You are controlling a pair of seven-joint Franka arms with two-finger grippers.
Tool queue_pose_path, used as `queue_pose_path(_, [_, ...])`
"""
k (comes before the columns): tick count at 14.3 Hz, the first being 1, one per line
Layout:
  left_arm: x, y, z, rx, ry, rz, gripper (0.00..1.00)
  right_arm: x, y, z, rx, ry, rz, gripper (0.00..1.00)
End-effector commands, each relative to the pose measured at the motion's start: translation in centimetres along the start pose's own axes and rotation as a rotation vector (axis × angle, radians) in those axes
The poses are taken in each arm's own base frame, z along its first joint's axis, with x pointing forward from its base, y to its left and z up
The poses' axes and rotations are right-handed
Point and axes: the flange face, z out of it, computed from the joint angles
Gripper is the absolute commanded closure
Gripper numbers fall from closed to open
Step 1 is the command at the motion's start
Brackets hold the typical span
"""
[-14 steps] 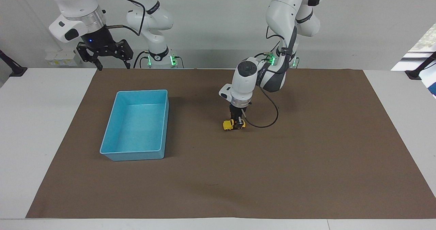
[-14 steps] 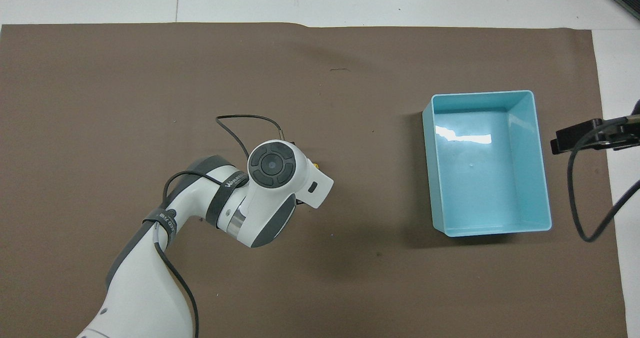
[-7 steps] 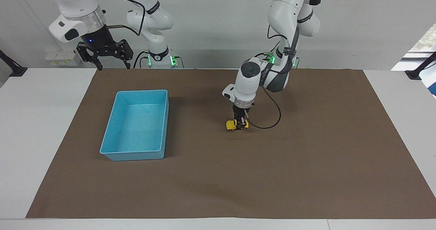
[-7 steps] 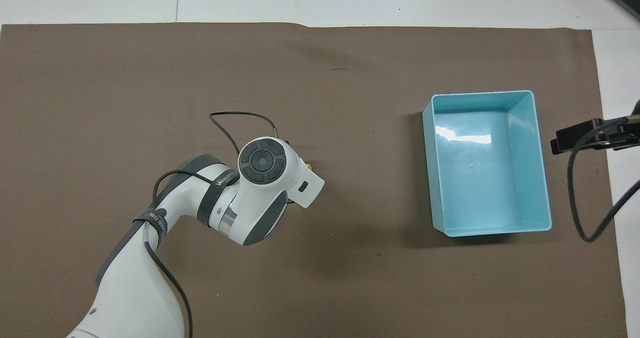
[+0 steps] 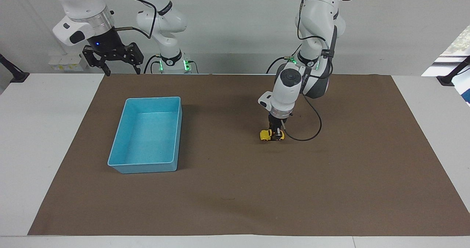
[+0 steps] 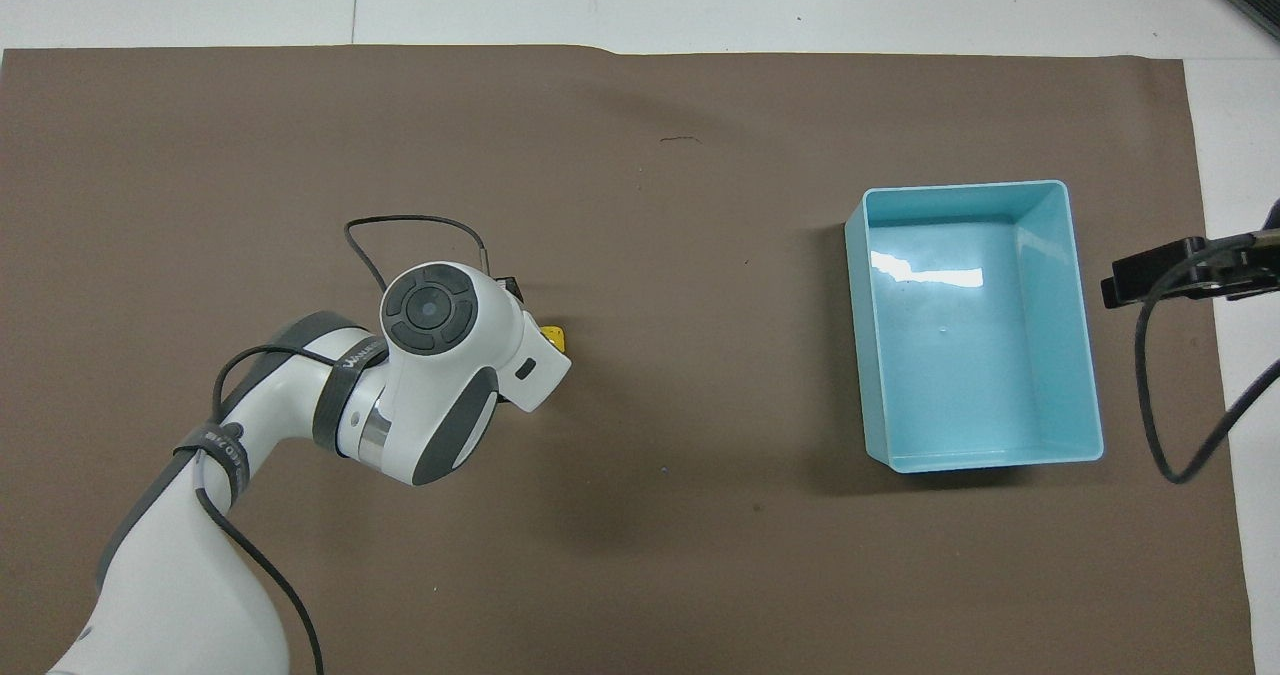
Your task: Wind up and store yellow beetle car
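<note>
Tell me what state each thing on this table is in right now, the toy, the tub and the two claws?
yellow beetle car: on its wheels on the brown mat, clamped from above.
left gripper: shut on the car, down at the mat.
blue bin: upright, empty.
right gripper: open, holds nothing, waits raised near the robots' edge of the mat.

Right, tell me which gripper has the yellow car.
The left gripper, shut on the yellow beetle car on the mat; the right gripper waits open, raised by the table's edge.

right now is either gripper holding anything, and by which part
The left gripper is shut on the yellow beetle car, down on the brown mat, gripping the end toward the left arm's side. The right gripper waits, open and empty.
</note>
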Motion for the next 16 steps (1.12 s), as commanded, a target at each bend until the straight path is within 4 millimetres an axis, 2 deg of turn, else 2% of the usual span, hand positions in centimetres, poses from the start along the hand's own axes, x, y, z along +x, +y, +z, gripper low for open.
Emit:
queue_pose_path(1, [-2.9,0.9,1.8,0.001,-0.020,0.027,1.00,-0.1,-0.1,-0.4,0.021,0.003,0.015,0.00])
queue_pose_path(10, [-7.2,-0.6,2.2,-0.014,-0.031,0.060,1.00,-0.1,-0.1,-0.3,0.022,0.000,0.015,0.00])
queue_pose_path(14, [-8.1,-0.8,2.3,-0.023,-0.034,0.066,1.00,-0.1,0.1,-0.4,0.021,0.003,0.017,0.00])
queue_pose_path(16, [-9.4,-0.9,2.4,-0.029,-0.037,0.065,1.00,-0.1,0.1,-0.4,0.019,0.001,0.020,0.00])
